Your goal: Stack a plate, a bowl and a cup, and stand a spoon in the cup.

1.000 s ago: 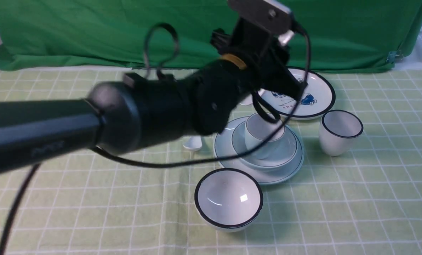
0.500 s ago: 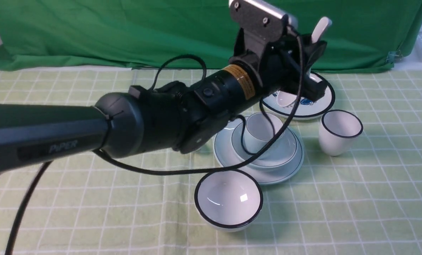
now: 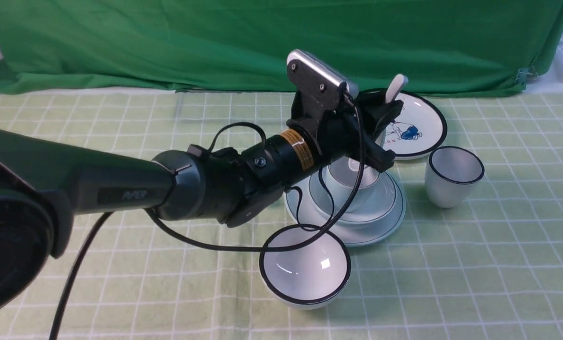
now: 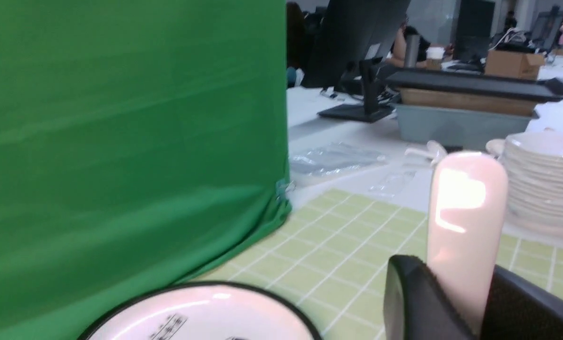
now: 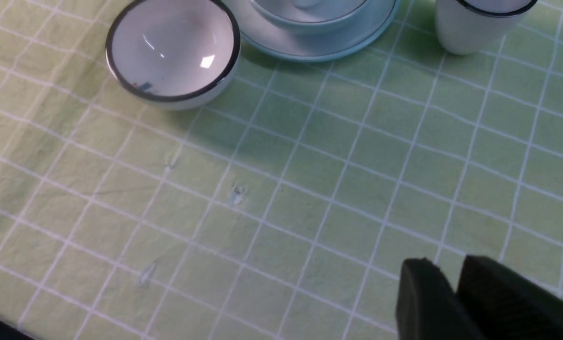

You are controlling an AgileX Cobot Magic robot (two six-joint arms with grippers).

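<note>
Spoon (image 3: pixel 396 87) is what we are watching: clamped upright between the fingers of the left gripper (image 3: pixel 383 136), it has come down and across from high over the painted plate (image 3: pixel 423 127). Its scoop now seems to dip into the cup (image 3: pixel 345 191), which sits in the bowl (image 3: pixel 383 200) on the plate (image 3: pixel 380 232). We judge the stack done and only the release left; letting go gently should leave the handle leaning on the cup's rim. Our right gripper (image 5: pixel 454 293) hangs over the tablecloth (image 5: pixel 310 189), well apart, its jaws close together on nothing
</note>
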